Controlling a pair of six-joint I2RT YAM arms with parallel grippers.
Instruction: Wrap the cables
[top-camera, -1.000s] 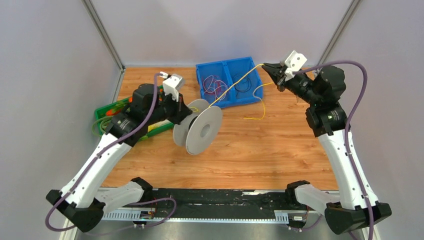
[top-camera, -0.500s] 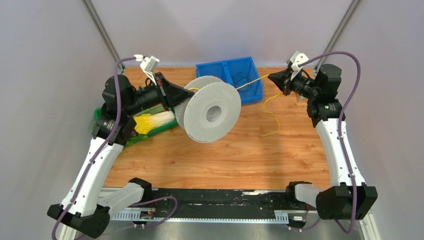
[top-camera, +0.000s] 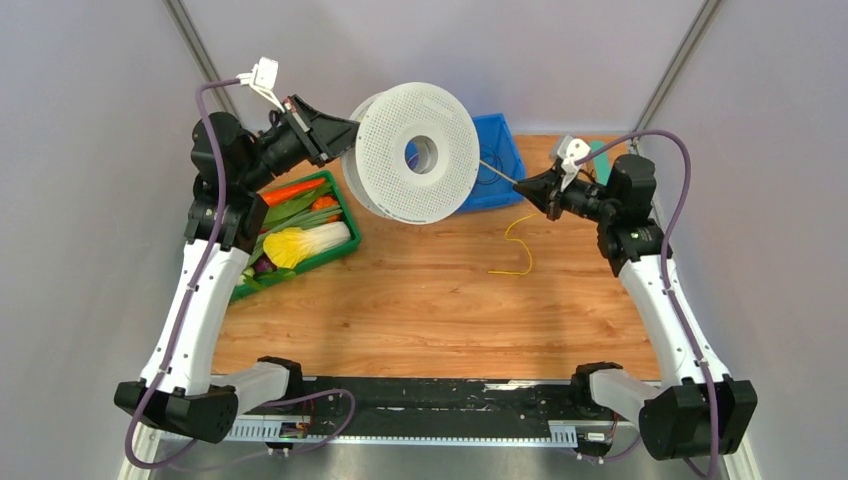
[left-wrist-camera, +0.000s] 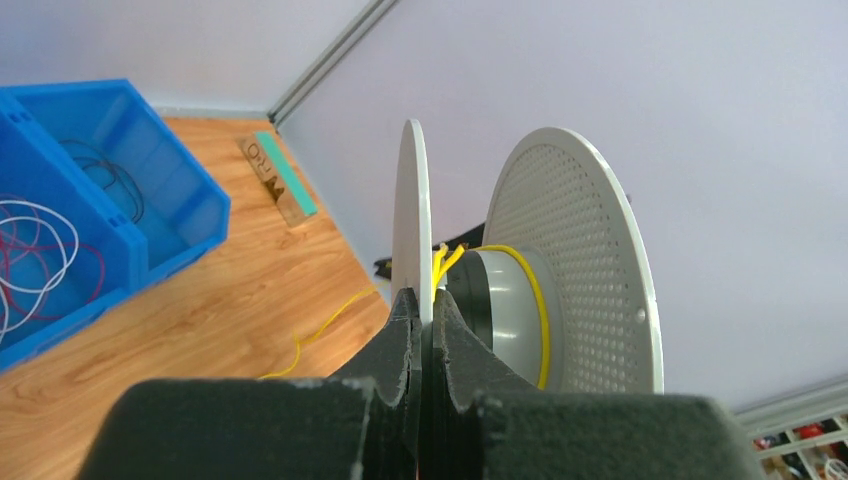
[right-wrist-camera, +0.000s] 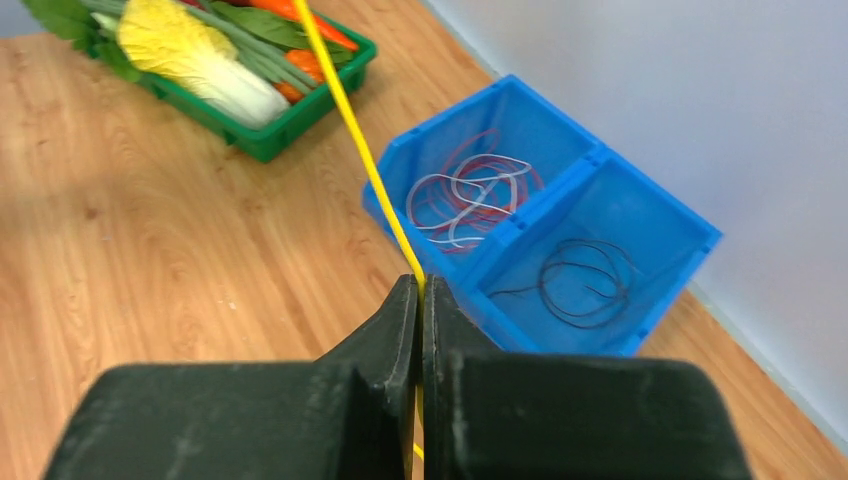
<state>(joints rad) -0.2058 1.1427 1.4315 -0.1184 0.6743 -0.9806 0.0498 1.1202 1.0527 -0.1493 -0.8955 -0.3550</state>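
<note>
**Spool and yellow cable: hazards, then position**

1. Large white perforated plastic spool (top-camera: 415, 165). It is held aloft by one thin flange only, with the left gripper (left-wrist-camera: 421, 318) closed on that rim. Likely hazard: pull from the line twists the rim out of the pinch.
2. Right gripper (right-wrist-camera: 420, 292). Its fingers are pressed together on the thin bright-yellow cable (right-wrist-camera: 358, 150). Likely hazard: too firm a pinch stops the strand feeding, while too loose a pinch slackens the turn on the grey hub (left-wrist-camera: 500, 300).
3. Cable position. About one turn lies on the hub. The strand runs taut from the spool, at 10 o'clock of the right gripper, into its fingertips. The loose tail curls on the wooden table (top-camera: 420, 300) at 6 o'clock of the gripper.
</note>
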